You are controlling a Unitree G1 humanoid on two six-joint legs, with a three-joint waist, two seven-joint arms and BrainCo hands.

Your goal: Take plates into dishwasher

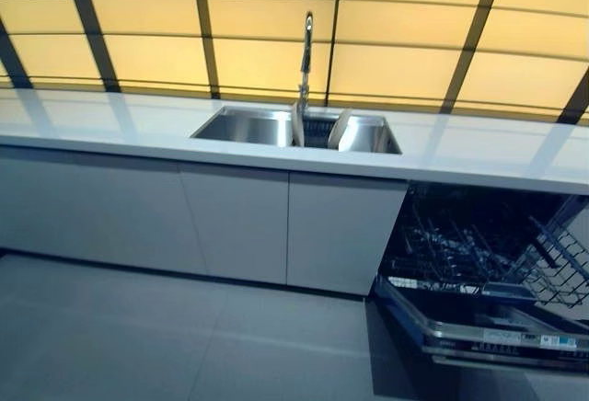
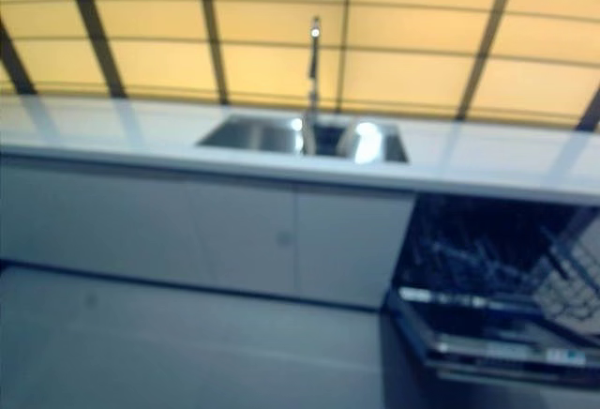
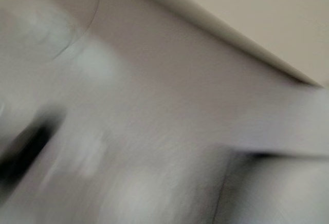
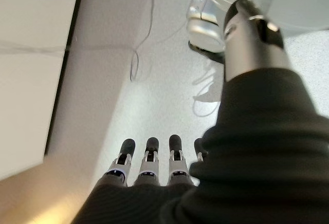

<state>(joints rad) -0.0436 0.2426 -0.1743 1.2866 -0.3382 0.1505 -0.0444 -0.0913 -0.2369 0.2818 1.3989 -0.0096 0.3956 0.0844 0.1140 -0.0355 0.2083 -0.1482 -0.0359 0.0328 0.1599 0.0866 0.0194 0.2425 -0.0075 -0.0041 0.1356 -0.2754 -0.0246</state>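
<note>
- While the open dishwasher [image 1: 488,281], with its dark wire rack [image 1: 460,245] pulled out over the lowered door, stands under the right end of the long white worktop [image 1: 138,125], the left eye view shows neither hand, and the two pale round plates [image 1: 339,129] lean on edge inside the stainless steel sink [image 1: 248,128], beside the tall chrome tap [image 1: 306,61].
- Judged from there, the lowered door juts into the grey tiled floor [image 1: 138,337] and could be knocked on the approach; plates standing on edge could also slide or clatter against the steel if taken badly.
- The right eye view gives the same scene: white cabinet doors [image 2: 244,231] below the worktop's front edge and a wall of amber panels [image 2: 262,43] crossed by dark bars behind its back edge.
- The left wrist view is smeared; only pale surfaces show, so the left hand's state cannot be told.
- The right wrist view shows the right hand [image 4: 149,170] hanging over the floor, fingers straight and relaxed, holding nothing.
</note>
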